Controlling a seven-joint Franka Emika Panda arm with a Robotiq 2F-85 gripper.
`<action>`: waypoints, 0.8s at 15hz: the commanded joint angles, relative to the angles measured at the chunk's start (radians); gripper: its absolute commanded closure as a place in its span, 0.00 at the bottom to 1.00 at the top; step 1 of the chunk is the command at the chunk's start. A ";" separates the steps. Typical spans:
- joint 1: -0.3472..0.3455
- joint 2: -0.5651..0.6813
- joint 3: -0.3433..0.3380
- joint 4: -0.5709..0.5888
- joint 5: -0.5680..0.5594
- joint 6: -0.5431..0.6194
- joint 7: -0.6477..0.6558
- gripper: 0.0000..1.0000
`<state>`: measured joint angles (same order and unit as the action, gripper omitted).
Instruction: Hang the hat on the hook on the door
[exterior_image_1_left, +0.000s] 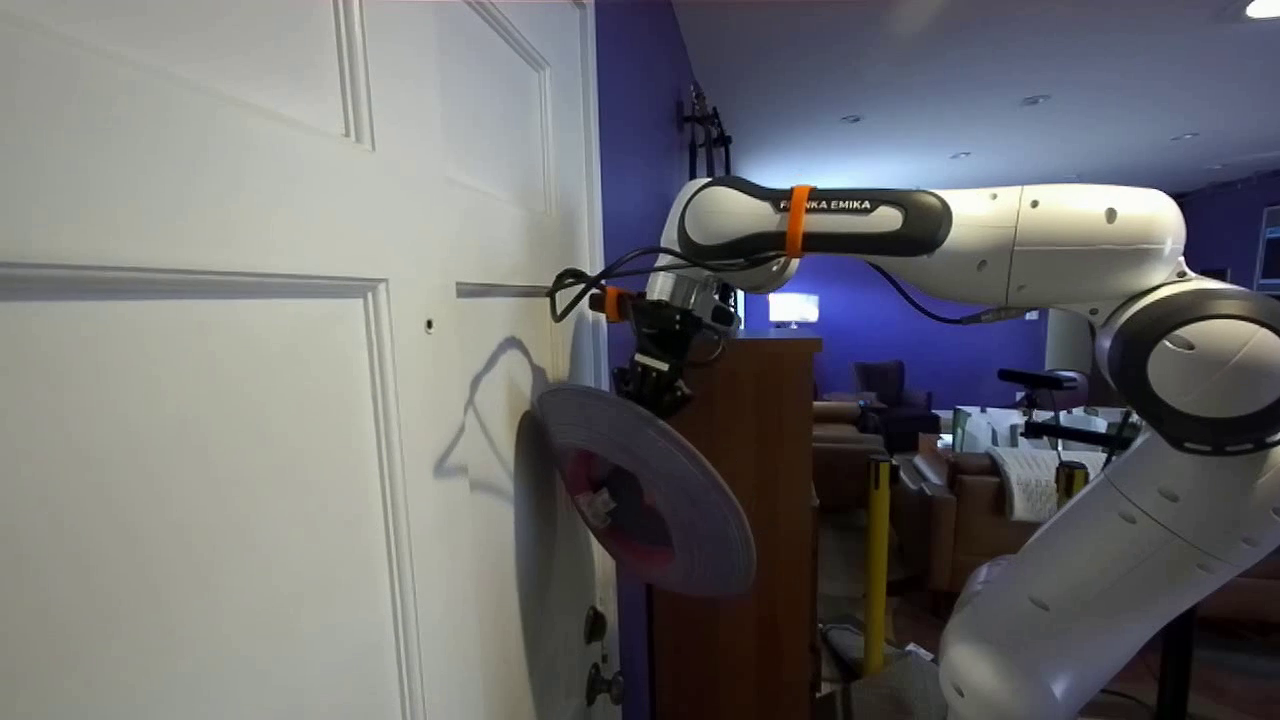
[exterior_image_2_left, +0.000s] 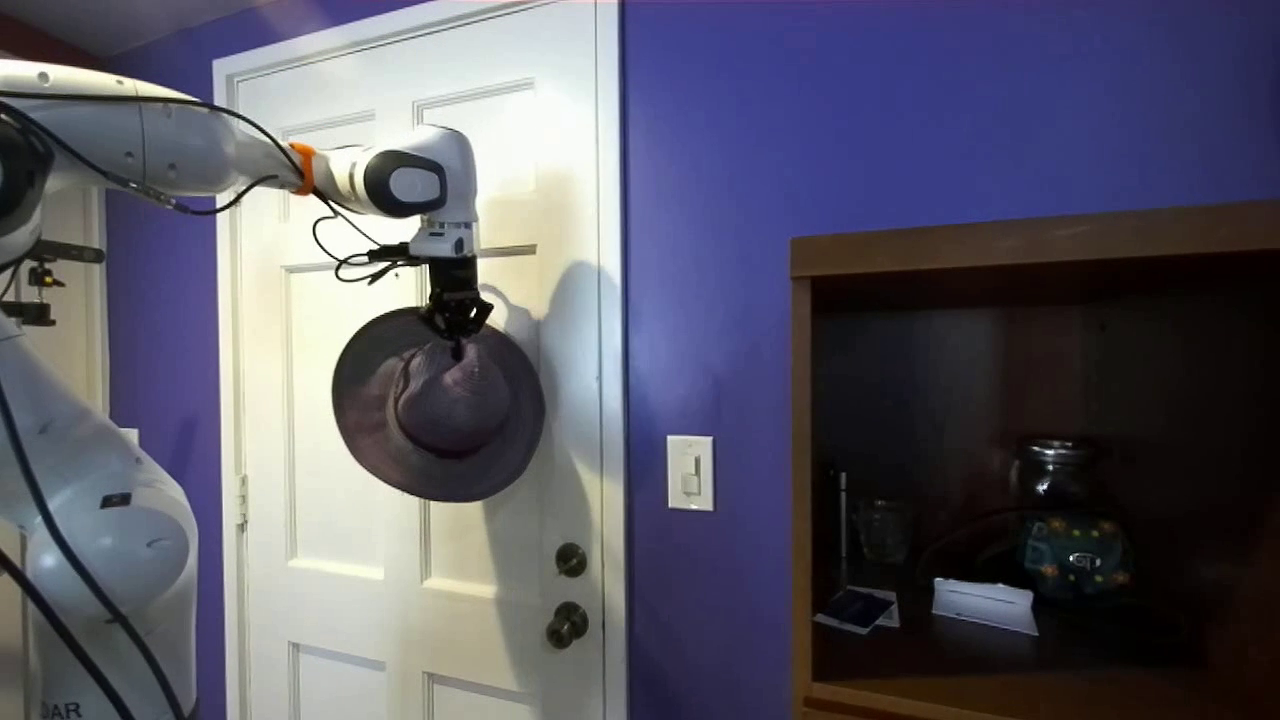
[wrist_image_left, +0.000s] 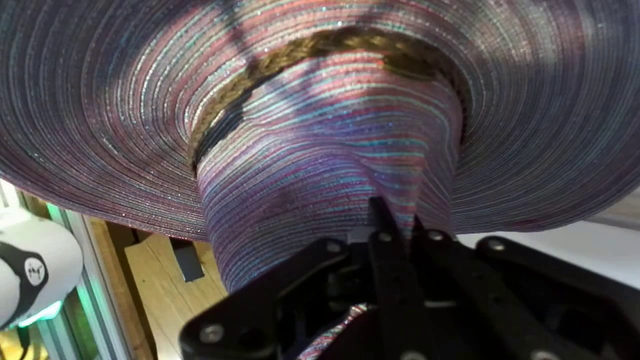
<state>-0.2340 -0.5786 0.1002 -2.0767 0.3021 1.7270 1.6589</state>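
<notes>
The door (exterior_image_1_left: 280, 400), white and panelled, is the largest thing here. The brown cabinet (exterior_image_2_left: 1040, 240) stands to one side of it and seems to play no part. The arm (exterior_image_1_left: 1000, 235) reaches across nearly level with its wrist bent down, probably to keep its own bulk from knocking against the door.

The hat (exterior_image_2_left: 455, 410) is in the air in front of the door, tilted, its hollow side turned towards the panels and its crown away; held like that, it would meet the door open side first, as hanging calls for. Its top edge is near the door, but I cannot tell whether it touches. The hand (wrist_image_left: 398, 215) is clamped on a fold of the crown, likely because that grip leaves the whole brim free.

Smallest is the hook (exterior_image_1_left: 430, 326), a dark dot on the flat strip between raised panels, presumably put there for plain, solid backing. Nothing hangs on it and the hat is apart from it, so some lifting and sideways travel is probably needed.
</notes>
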 joint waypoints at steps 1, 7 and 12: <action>0.029 -0.066 0.034 -0.125 0.025 0.142 0.163 0.99; 0.066 -0.030 0.025 -0.122 -0.013 0.147 0.175 0.96; 0.065 -0.034 0.024 -0.122 -0.013 0.147 0.177 0.96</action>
<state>-0.2008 -0.6167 0.1464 -2.2008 0.3067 1.8718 1.8222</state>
